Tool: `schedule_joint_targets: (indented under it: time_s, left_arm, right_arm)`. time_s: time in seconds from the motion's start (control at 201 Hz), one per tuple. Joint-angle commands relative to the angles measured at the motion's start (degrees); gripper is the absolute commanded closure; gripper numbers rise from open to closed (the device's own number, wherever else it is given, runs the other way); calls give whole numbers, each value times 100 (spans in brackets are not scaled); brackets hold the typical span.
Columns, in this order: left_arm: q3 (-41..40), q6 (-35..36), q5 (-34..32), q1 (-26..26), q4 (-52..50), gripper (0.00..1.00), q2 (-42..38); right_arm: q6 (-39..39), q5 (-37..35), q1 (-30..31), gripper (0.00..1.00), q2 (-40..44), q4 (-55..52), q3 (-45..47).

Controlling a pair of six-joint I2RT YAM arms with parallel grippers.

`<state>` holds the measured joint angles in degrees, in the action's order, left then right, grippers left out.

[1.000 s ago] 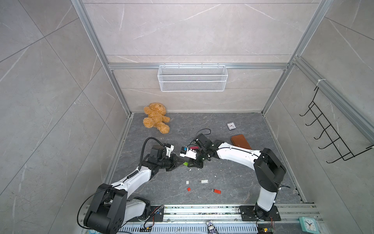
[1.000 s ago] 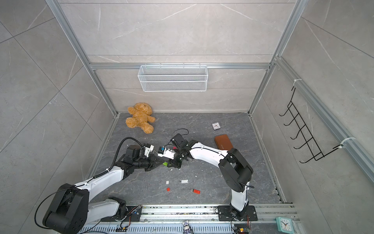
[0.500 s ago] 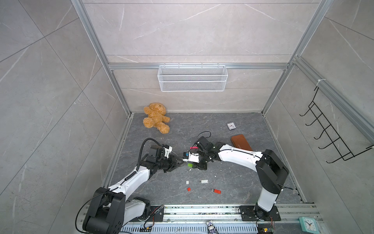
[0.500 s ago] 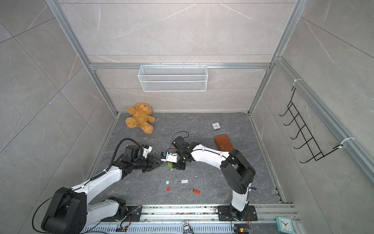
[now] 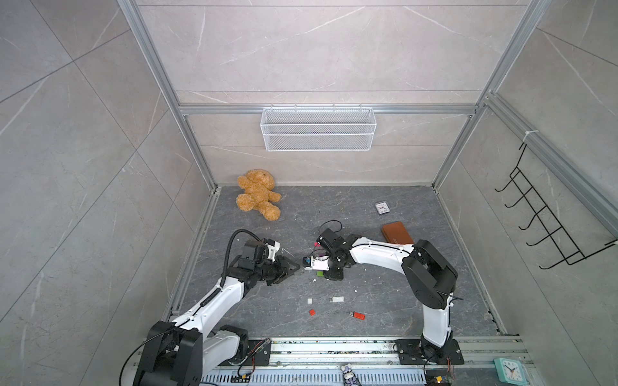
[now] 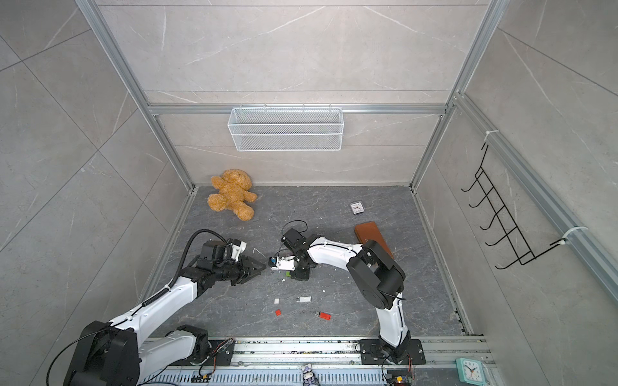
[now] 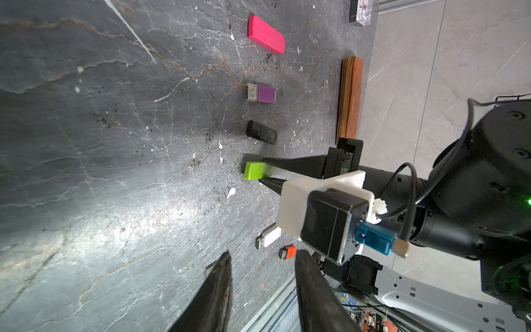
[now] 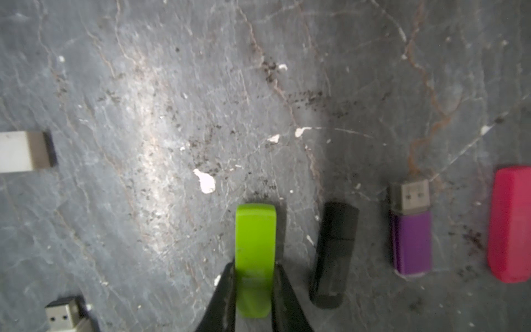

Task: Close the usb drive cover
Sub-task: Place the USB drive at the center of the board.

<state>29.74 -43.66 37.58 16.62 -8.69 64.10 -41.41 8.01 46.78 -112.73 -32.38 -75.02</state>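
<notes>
A lime-green usb drive (image 8: 255, 244) sits between the fingers of my right gripper (image 8: 254, 266), which is shut on it down at the grey floor. No metal plug shows on it, and its free end is a smooth green cap. In both top views the green piece (image 5: 320, 273) (image 6: 287, 273) peeks out under the right wrist. My left gripper (image 7: 263, 254) stands open and empty, a short way off from the green drive (image 7: 254, 170). In a top view the left gripper (image 5: 294, 265) points toward the right one.
Beside the green drive lie a black drive (image 8: 334, 250), a purple drive with a bare plug (image 8: 412, 241) and a pink one (image 8: 510, 224). Nearer the rail lie a white drive (image 5: 337, 299), a white cap (image 5: 309, 301), a red cap (image 5: 312, 312) and a red drive (image 5: 357, 315). A brown wallet (image 5: 397, 233) and a teddy bear (image 5: 257, 194) lie further back.
My left gripper has opened and drawn back from the green drive, where the two grippers met before. The right gripper keeps its hold on the drive.
</notes>
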Motion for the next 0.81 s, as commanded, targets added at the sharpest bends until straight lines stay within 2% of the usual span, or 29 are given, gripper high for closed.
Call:
schedule_joint_targets:
  time_s: [0.0, 0.125, 0.294, 0.429, 0.553, 0.803]
  left_arm:
    - [88, 93, 25, -25, -77, 60, -108]
    - [157, 143, 40, -21, -98, 60, -82]
    - [238, 135, -41, -30, -139, 60, -102]
    - [244, 109, -267, -177, -446, 60, -291]
    - [53, -164, -168, -480, -311, 60, -482]
    - [-86, -392, -128, -691, -195, 60, -537]
  right_arm:
    - [-4, -208, -19, 74, -131, -119, -152]
    - [122, -195, -19, 67, 65, -76, -137]
    - [204, -103, -16, 64, 472, -101, -44]
    - [584, 443, 62, 64, 973, -25, 214]
    - [939, 796, 472, 64, 1348, 287, 628]
    - [1319, 581, 1176, 64, 1155, 562, 882]
